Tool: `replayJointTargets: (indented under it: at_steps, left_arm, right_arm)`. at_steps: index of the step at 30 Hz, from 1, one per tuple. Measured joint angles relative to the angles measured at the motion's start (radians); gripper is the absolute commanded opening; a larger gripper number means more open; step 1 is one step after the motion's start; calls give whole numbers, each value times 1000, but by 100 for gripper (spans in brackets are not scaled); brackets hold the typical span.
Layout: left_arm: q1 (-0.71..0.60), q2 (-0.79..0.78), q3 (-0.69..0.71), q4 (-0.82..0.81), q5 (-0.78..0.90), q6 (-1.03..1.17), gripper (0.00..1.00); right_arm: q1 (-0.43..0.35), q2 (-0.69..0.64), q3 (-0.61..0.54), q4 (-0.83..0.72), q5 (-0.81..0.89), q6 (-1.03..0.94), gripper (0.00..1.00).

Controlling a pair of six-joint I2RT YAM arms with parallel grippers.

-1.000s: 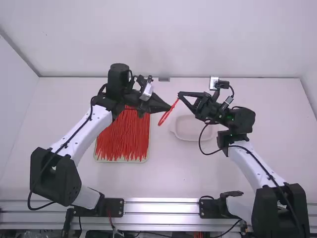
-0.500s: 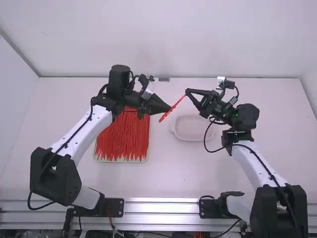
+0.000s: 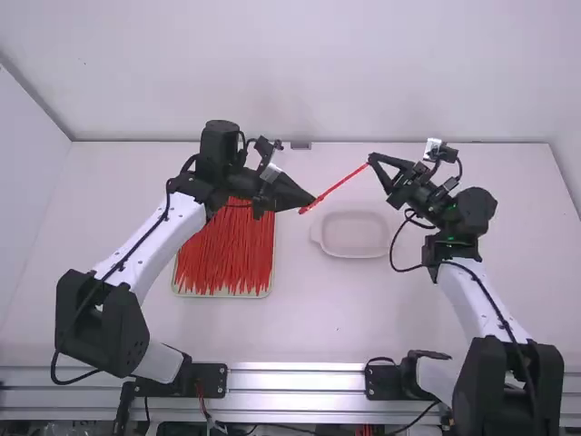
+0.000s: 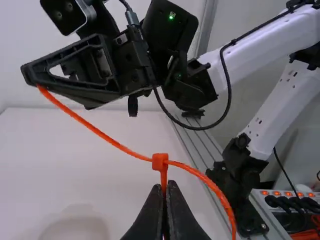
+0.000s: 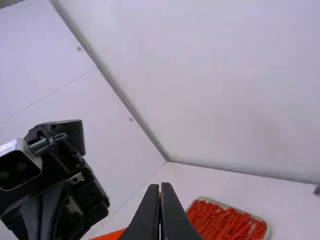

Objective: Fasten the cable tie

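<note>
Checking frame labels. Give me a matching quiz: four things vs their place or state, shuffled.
Things
1. held cable tie
2. white dish
3. pile of red ties
4. left gripper

Places or states
A. on the table, beneath the left arm
B. shut just below the tie's head
C. strung in the air across to the right gripper
D. on the table between the two arms, empty

Pairs: 1-C, 2-D, 3-A, 4-B
</note>
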Motion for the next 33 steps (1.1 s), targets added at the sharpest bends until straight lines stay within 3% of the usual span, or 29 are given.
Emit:
replayJointTargets:
  at_steps: [8, 13, 33]
  left_arm:
    - [0, 0, 0, 1, -18, 0, 2]
    - [0, 0, 0, -7, 38, 0, 2]
    - [2, 0, 0, 12, 30, 0, 4]
  right_arm:
    - [-100, -1, 0, 1, -33, 39, 0]
    - [-160, 0, 0, -2, 48, 43, 0]
    - [-47, 0, 0, 84, 84, 69, 0]
